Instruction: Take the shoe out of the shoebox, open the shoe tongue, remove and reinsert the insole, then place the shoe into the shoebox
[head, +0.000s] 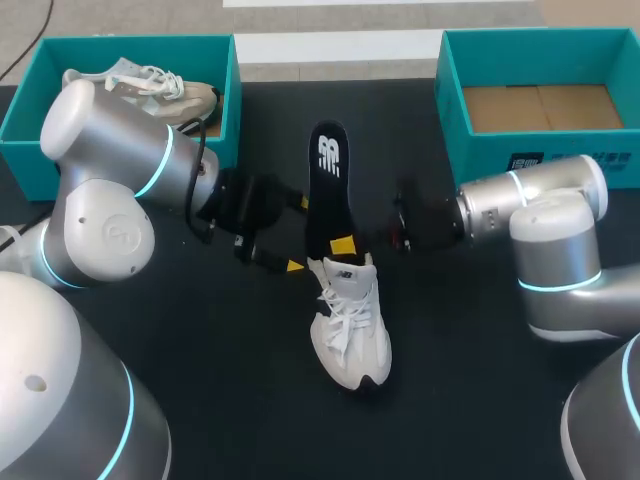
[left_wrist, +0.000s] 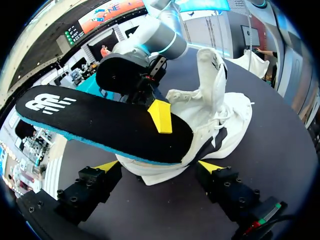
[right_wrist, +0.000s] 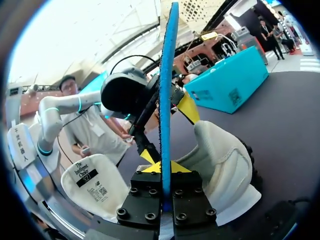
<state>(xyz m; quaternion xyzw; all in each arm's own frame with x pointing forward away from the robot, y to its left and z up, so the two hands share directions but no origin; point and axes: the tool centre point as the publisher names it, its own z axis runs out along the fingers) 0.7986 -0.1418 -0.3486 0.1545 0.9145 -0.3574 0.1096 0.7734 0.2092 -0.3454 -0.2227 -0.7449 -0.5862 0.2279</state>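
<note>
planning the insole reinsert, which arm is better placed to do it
Right, likely: the right hand is shut on the black foam insole, one end at the opening of the white lace-up sneaker. The left hand is open, astride its heel.

A white shoe (head: 350, 325) is lying mid-table, its toe pointing near. A black insole (head: 327, 190) with a blue underside is sticking out of its opening, stretching far. The teal left shoebox (head: 20, 120) is sitting open at the far left, holding a beige shoe (head: 160, 90); the right shoebox (head: 452, 100) is sitting open at the far right.
</note>
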